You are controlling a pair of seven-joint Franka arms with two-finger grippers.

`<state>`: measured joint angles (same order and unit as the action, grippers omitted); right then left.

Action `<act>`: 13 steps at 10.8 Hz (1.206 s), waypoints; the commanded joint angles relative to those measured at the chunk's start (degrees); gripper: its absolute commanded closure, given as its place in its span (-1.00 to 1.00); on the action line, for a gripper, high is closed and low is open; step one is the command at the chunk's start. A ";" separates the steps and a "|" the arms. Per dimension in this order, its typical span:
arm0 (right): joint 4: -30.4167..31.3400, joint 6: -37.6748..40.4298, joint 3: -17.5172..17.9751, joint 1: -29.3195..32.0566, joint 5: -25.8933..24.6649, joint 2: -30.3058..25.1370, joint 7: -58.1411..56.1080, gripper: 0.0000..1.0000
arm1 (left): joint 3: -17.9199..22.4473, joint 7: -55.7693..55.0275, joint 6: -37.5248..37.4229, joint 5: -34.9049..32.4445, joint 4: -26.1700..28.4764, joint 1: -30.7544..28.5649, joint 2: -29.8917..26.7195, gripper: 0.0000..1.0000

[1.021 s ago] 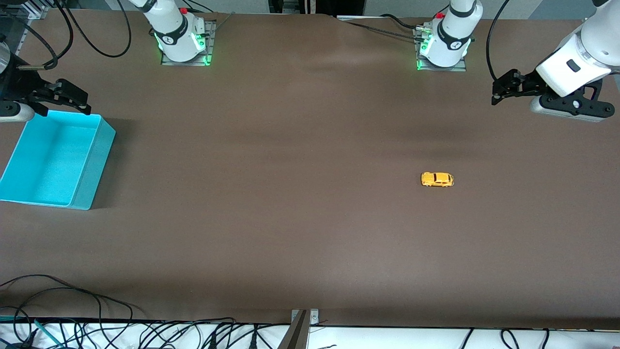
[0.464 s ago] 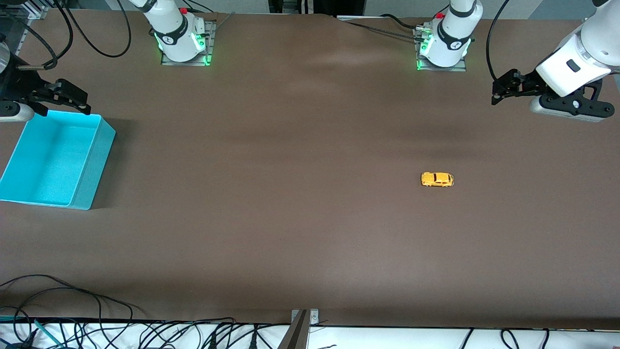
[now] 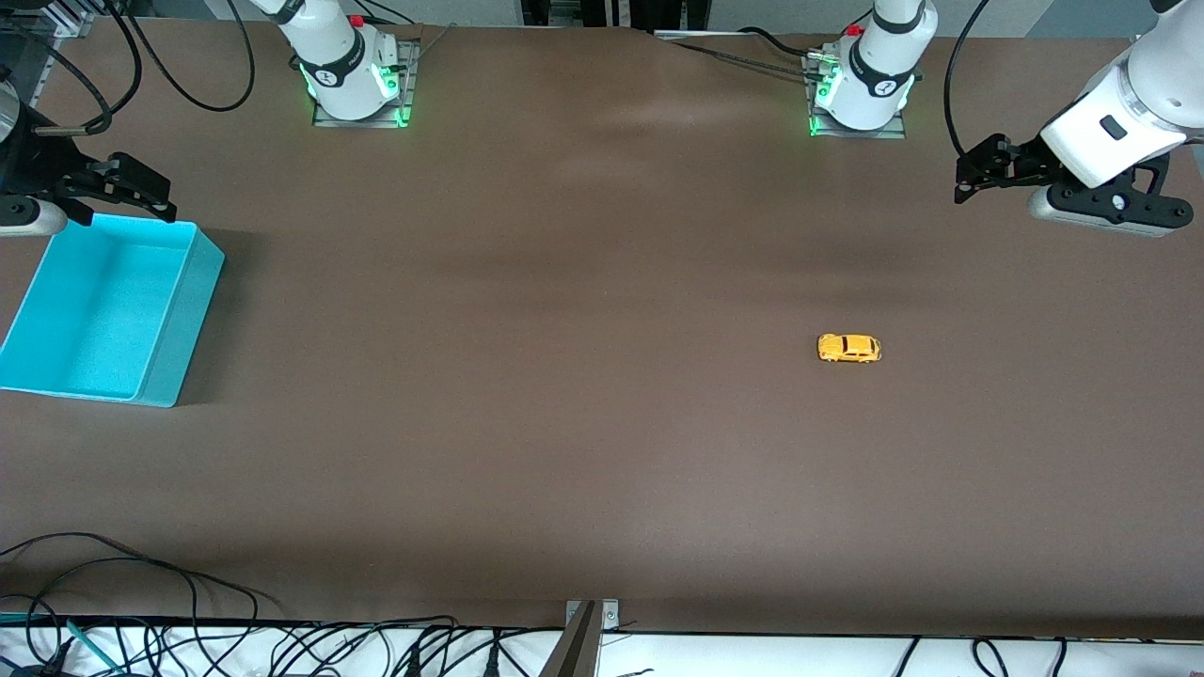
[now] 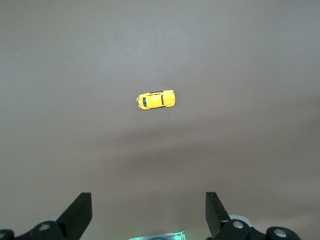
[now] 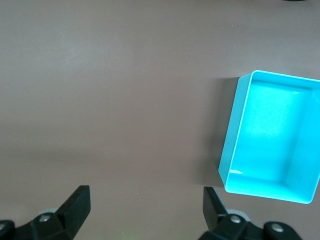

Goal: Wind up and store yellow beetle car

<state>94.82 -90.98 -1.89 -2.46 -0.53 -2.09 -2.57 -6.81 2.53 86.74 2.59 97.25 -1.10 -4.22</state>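
The yellow beetle car [image 3: 848, 348] stands on its wheels on the brown table, toward the left arm's end. It also shows in the left wrist view [image 4: 156, 99]. My left gripper [image 3: 969, 179] is open and empty, held up over the table near the left arm's end, well apart from the car; its black fingertips [image 4: 80, 207] frame bare table. My right gripper [image 3: 150, 196] is open and empty, held over the table by the edge of the turquoise bin [image 3: 179, 310]; its fingertips [image 5: 80, 200] show in the right wrist view.
The turquoise bin, an open empty box, sits at the right arm's end of the table and shows in the right wrist view [image 5: 231, 150]. Cables [image 3: 141, 602] lie along the table edge nearest the front camera. Both arm bases [image 3: 353, 75] stand along the table's top edge.
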 commanded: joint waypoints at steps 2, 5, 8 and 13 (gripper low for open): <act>-1.04 1.24 -0.31 0.00 0.97 0.06 -0.86 -1.00 | -0.04 -0.86 -0.79 0.04 -0.05 0.13 -0.79 -1.00; -1.04 1.24 -0.40 0.00 0.97 0.06 -1.03 -1.00 | 0.22 -0.60 -0.88 0.04 -0.31 0.13 -0.71 -1.00; -0.95 1.24 -0.40 0.08 0.96 0.50 -1.47 -1.00 | 0.05 -0.68 -1.31 0.04 -0.40 0.22 -0.70 -1.00; -0.95 1.16 -0.31 0.08 0.88 0.59 -1.74 -1.00 | 0.05 -0.07 -5.16 -0.04 -0.57 0.83 -0.09 -1.00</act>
<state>94.82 -90.84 -2.00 -2.45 -0.53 -1.87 -3.20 -6.83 2.53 84.00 2.59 97.26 -1.00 -4.24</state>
